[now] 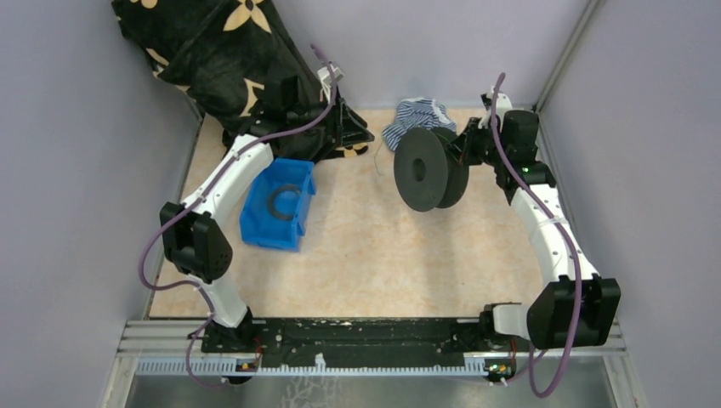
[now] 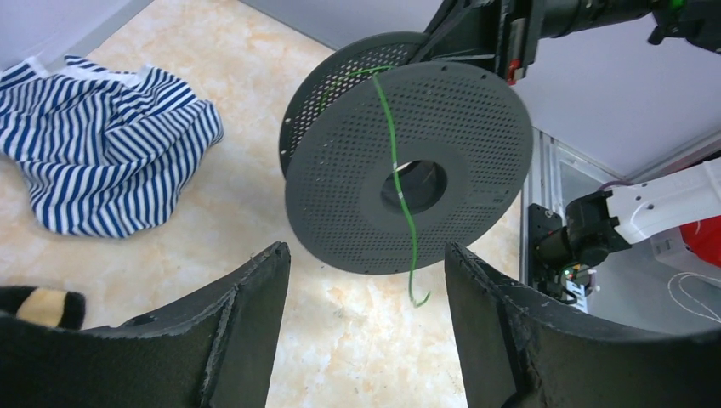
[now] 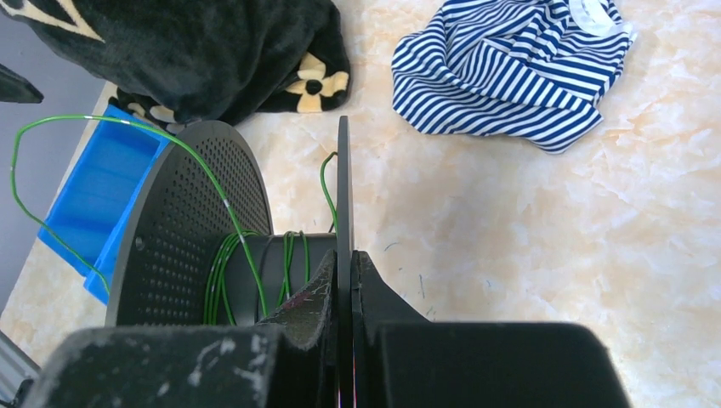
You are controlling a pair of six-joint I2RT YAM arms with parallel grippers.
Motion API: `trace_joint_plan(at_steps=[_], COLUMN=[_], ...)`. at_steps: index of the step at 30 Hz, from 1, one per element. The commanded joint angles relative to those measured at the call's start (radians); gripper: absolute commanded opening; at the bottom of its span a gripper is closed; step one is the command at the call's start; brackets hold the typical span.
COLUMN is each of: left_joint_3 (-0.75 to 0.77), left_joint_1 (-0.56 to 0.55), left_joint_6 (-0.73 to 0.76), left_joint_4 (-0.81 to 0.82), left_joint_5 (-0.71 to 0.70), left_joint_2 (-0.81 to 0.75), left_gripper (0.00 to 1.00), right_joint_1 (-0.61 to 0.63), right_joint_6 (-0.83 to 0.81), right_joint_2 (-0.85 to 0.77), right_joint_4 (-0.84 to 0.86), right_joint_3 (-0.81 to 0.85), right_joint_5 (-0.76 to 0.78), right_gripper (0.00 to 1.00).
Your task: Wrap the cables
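My right gripper point(image 1: 470, 146) is shut on the rim of one flange of a black perforated spool point(image 1: 429, 170) and holds it upright above the table; in the right wrist view the gripper point(image 3: 344, 276) pinches the thin flange edge. The thin green cable point(image 3: 217, 280) is wound in several turns on the spool's hub, and a loose loop arcs out over the other flange point(image 3: 183, 221). In the left wrist view the cable point(image 2: 392, 153) runs down across the spool's face point(image 2: 459, 144), its free end hanging below the rim. My left gripper point(image 2: 366, 289) is open and empty, a little short of that end.
A blue bin point(image 1: 279, 204) with a black ring in it sits left of centre. A blue-and-white striped cloth point(image 1: 417, 119) lies at the back behind the spool. A black floral blanket point(image 1: 221, 51) fills the back left corner. Grey walls enclose the table on three sides.
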Motion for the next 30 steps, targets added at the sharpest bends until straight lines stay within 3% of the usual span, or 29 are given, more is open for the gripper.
trace_joint_plan(at_steps=[1, 18, 27, 30], left_joint_3=[0.058, 0.205, 0.236, 0.235], left_joint_1=[-0.035, -0.108, -0.116, -0.116], left_joint_6=[0.003, 0.048, 0.049, 0.061], left_joint_4=[-0.047, -0.129, -0.135, -0.136], left_joint_5=[0.011, -0.038, -0.018, -0.022], left_joint_2=[-0.001, 0.118, 0.155, 0.16], left_gripper=[0.72, 0.54, 0.23, 0.08], right_joint_1=[0.005, 0.018, 0.019, 0.019], right_joint_6=[-0.002, -0.018, -0.023, -0.029], right_joint_2=[-0.034, -0.04, -0.041, -0.041], right_joint_4=[0.069, 0.061, 0.064, 0.06], right_joint_3=[0.025, 0.012, 0.003, 0.011], right_joint_5=[-0.023, -0.017, -0.02, -0.029], right_gripper=[0.0, 0.0, 0.0, 0.0])
